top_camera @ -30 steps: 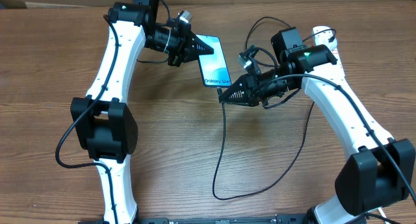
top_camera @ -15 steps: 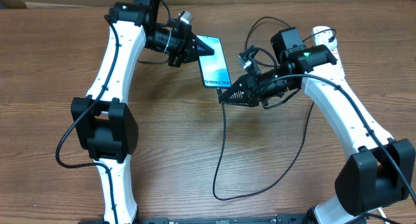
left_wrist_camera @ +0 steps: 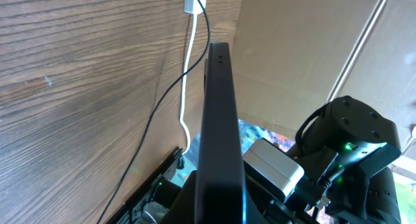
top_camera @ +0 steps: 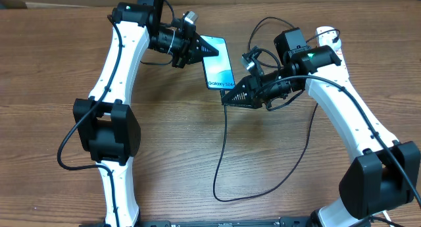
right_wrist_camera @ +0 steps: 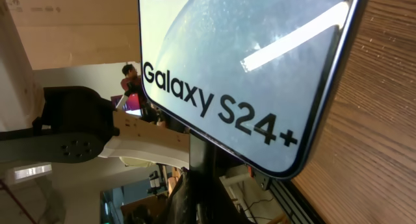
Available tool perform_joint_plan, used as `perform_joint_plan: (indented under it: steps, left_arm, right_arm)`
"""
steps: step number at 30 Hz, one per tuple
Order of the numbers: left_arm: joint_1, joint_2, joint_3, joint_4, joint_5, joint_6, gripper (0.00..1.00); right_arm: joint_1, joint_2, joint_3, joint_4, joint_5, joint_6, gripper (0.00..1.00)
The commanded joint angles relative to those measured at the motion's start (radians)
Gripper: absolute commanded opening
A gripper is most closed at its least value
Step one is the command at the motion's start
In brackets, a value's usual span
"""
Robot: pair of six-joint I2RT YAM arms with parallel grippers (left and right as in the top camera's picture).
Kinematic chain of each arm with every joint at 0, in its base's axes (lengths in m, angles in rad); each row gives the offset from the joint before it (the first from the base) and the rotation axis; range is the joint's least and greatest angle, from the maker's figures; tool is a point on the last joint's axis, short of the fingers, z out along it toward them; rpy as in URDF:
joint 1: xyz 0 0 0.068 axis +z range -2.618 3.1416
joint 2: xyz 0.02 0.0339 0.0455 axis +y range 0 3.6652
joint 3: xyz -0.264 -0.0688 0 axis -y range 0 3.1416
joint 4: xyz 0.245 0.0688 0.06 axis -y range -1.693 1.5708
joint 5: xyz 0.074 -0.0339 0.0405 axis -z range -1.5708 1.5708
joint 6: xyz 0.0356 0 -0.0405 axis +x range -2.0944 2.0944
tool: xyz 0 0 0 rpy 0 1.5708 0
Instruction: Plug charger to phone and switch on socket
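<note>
- over the far middle of the table (top_camera: 164, 154), the phone (top_camera: 219, 66) is being held by the left gripper (top_camera: 200, 50), whose fingers are being kept clamped on its upper short end; it is apparently being carried clear of the wood, with the lit blue screen being turned up to the overhead camera.
- at the phone's lower short end, just beside the black lettering, the right gripper (top_camera: 228, 99) is being kept pinched narrowly on the connector end of the charger (top_camera: 223, 148).
- the black cable is being trailed from those fingers down the table in a loose loop and back up towards the right arm.
- in the right wrist view, the lettered end of the phone is being shown close above the dark fingers, but whether the tip is being seated in the port cannot be told.
- in the left wrist view, the phone is being seen edge-on, with a white cord (left_wrist_camera: 185, 100) lying on the wood behind it.
- the plugging-in is being judged as under way and not shown finished: phone and connector are being held end to end.
- the socket is not being made out with certainty in any view, so its switching is being counted as left to do.
</note>
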Motion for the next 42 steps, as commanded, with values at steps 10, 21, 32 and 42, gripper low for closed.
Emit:
perform_joint_plan:
  steps: [10, 21, 32, 42]
  left_arm:
    - [-0.041, -0.026, 0.015, -0.051, 0.121, 0.030, 0.04]
    - [-0.041, -0.026, 0.015, -0.051, 0.121, 0.037, 0.04]
    - [-0.035, -0.026, 0.015, -0.015, 0.098, 0.037, 0.04]
    - [0.026, -0.026, 0.015, 0.003, 0.081, 0.037, 0.04]
  right_arm:
    - [-0.003, -0.027, 0.008, 0.051, 0.023, 0.026, 0.04]
    - [-0.003, -0.027, 0.008, 0.061, 0.023, 0.026, 0.28]
    - [-0.003, -0.027, 0.008, 0.060, 0.118, 0.075, 0.70]
    - [-0.014, -0.027, 0.008, 0.053, 0.134, 0.079, 0.74]
